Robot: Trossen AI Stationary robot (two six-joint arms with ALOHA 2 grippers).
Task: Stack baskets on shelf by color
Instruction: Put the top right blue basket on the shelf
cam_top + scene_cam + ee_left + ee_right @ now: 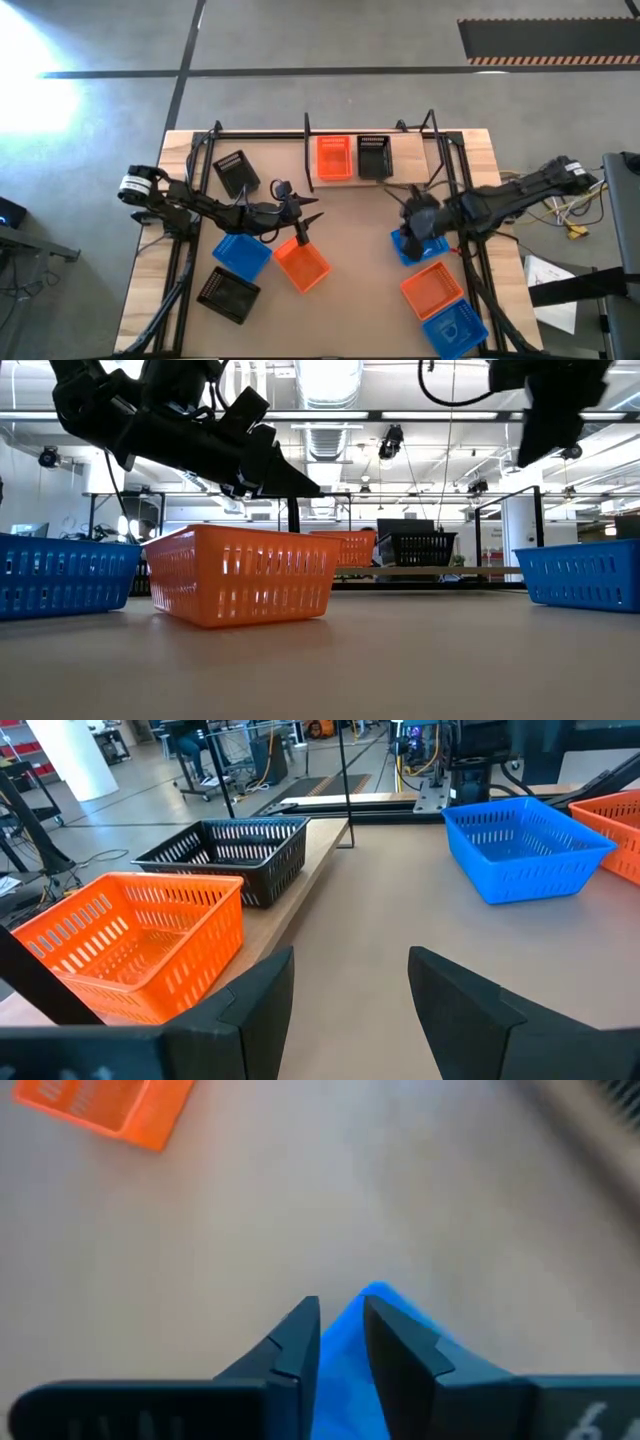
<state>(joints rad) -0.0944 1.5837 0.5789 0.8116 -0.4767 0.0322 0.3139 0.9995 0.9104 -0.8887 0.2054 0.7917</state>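
Observation:
The shelf (412, 165) stands at the table's far edge, with one orange basket (334, 158) and one black basket (374, 156) side by side on its board. My left gripper (308, 222) is open. It hangs above the far corner of an orange basket (301, 263) that rests flat on the table, and faces the table's right side. My right gripper (342, 1308) hovers over a blue basket (425, 250) on the table's right side, its fingers only a narrow gap apart. In the low view this gripper (532, 455) ends well above that basket's rim (580, 548).
More baskets sit on the table: a black one (236, 172) far left, a blue one (241, 253) and a black one (228, 293) near left, and an orange one (432, 287) and a blue one (455, 326) near right. Black rails (185, 250) run along both sides of the table.

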